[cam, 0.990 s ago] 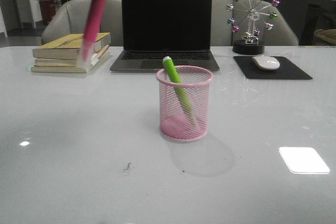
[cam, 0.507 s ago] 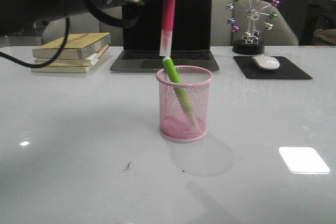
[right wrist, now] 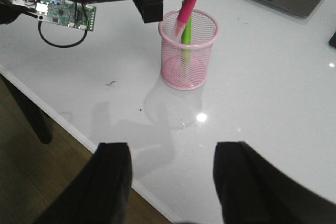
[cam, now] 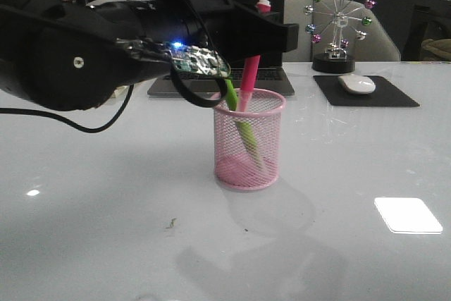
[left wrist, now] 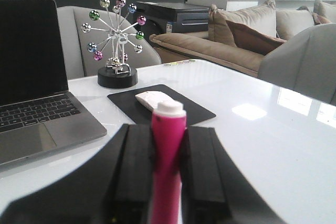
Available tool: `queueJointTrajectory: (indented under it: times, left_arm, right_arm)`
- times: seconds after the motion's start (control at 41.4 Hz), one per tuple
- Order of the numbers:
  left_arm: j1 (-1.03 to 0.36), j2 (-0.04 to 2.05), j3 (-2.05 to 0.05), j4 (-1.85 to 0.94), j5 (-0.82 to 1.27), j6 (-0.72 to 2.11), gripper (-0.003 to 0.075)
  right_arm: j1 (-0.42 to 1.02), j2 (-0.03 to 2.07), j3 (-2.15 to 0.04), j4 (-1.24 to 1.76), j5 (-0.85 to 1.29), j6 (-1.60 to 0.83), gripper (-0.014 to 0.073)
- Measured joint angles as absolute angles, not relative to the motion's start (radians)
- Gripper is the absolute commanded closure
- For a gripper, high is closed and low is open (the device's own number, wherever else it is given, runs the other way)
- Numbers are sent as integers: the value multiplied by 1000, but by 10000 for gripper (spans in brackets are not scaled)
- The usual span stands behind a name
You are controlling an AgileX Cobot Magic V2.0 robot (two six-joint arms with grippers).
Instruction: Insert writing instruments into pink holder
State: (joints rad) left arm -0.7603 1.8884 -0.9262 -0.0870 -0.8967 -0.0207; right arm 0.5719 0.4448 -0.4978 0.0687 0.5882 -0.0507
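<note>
White glossy worktop (cam: 366, 160), laptop (cam: 224, 26) far behind. Left tool (left wrist: 169, 153) clamping magenta marker (cam: 248, 79), lower end entering pink holder (cam: 248, 139) beside green marker (cam: 243, 128). Right tool (right wrist: 170, 179) hanging wide, empty. Risk: marker snagging mesh, tipping holder.

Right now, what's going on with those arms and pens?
Left pincer shut on pink marker, lowering into pink holder. Green marker already inside. Right pincer open, empty.

Left gripper (left wrist: 169, 182) clamped on magenta marker (left wrist: 168, 166) — pale cap up, laptop (left wrist: 37, 82) at left, mouse (left wrist: 153, 99) on black pad (left wrist: 160, 109) behind.
</note>
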Motion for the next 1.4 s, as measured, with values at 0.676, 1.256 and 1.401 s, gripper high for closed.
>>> queueJointTrajectory:
  times: [0.676,1.256,1.401]
  left_arm:
    - [-760,1827,-926,-80,-780,-22,284]
    - [-760,1102,-924,-23,397,23,284]
    - [-760,916,-864,-22,524,23,284]
  right_arm:
    - [572,445,-498,69,588,-51,127]
    - [572,445,-498,69,588,-51,127]
    - [572,445,-498,69,588,-51,127]
